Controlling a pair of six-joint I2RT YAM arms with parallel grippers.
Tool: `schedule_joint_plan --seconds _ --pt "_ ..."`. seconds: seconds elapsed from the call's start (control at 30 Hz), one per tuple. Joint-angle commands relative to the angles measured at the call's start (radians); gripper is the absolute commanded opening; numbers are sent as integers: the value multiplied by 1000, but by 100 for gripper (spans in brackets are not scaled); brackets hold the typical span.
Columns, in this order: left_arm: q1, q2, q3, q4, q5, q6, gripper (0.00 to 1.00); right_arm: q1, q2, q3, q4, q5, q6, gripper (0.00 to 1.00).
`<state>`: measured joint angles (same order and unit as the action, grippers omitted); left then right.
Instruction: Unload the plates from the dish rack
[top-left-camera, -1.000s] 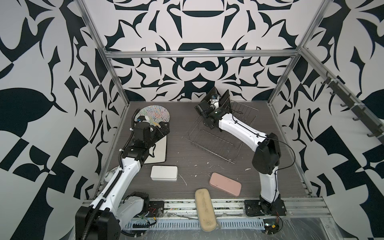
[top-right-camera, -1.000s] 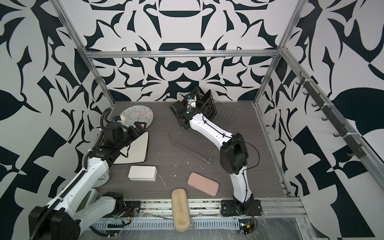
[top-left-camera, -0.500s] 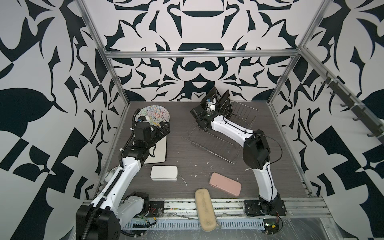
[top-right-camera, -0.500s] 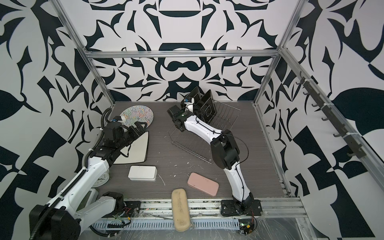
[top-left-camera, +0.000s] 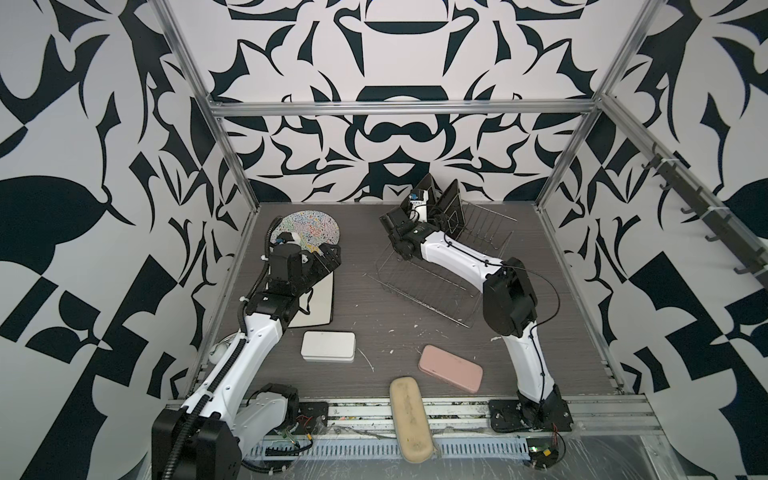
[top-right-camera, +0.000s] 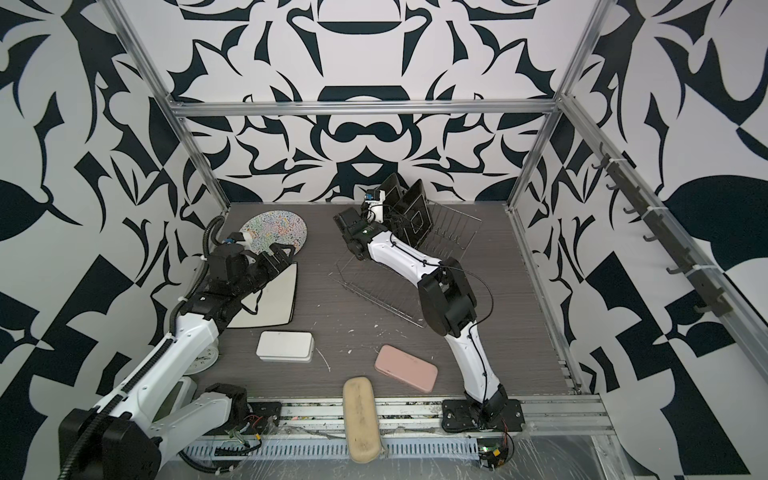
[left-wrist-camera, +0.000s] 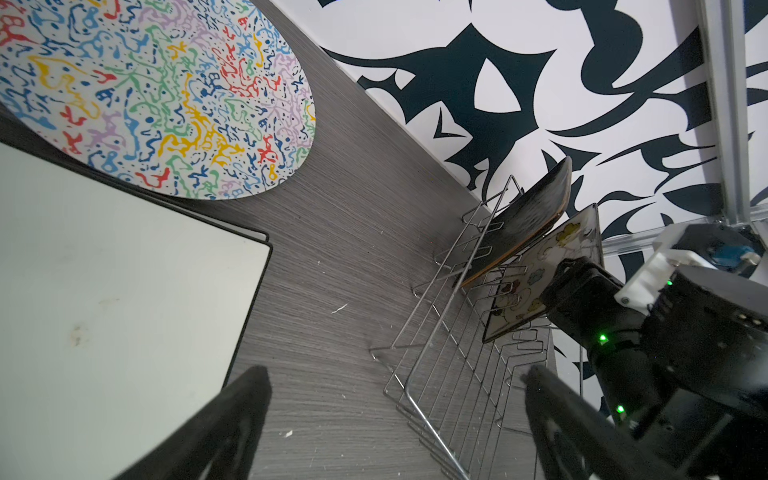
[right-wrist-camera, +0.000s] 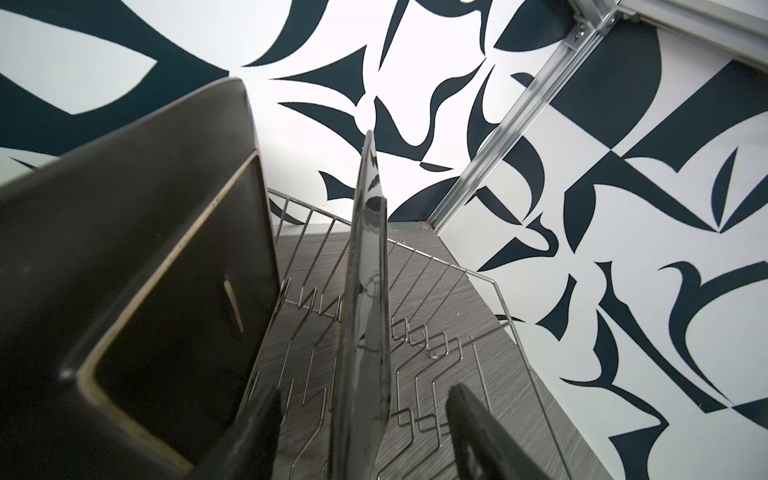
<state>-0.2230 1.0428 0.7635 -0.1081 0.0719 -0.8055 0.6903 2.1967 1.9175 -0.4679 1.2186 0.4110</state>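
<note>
Dish rack: a silver wire dish rack (top-left-camera: 419, 286) sits right of centre in both top views, skewed on the dark table (top-left-camera: 395, 332), with its far end near the back wall.
Plates in the rack: two stand on edge at the rack's far end, just above the middle of the frame. A black square plate (left-wrist-camera: 519, 224) is nearest the wall. Just in front of it is a flowered plate (left-wrist-camera: 528, 274), cream-faced with a dark rim. The other slots hold nothing.
Plates out: at the upper left of the table a round squiggle plate (top-left-camera: 309, 224) lies flat. Just below it lies a square plate (top-left-camera: 324, 299), white face up. A second edge seems to show beneath it in the left wrist view, but you cannot be sure.
Right gripper: your right gripper (right-wrist-camera: 365, 392) straddles the flowered plate's edge. Its jaws are apart, with a gap on each side, and nothing is gripped yet.
Left gripper: your left gripper (left-wrist-camera: 395, 415) hovers over the white plate, jaws wide apart and empty.
Progress: about half done by my judgement. At least two plates are out and two are left to unload.
Next: likely pinch the flowered plate and lift it clear of the prongs, then take the black one.
Clutter: a white tin (top-left-camera: 328, 346), a pink case (top-left-camera: 451, 368) and a beige case (top-left-camera: 411, 419) lie toward the lower edge, apart from the rack.
</note>
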Motion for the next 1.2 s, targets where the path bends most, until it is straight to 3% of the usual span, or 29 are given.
schedule_joint_plan --seconds 0.0,1.17 --pt "-6 -7 20 2 2 -3 99 -15 -18 5 50 1 -30 64" --pt "-32 5 20 -5 -18 -15 99 -44 3 28 -41 -104 116 51"
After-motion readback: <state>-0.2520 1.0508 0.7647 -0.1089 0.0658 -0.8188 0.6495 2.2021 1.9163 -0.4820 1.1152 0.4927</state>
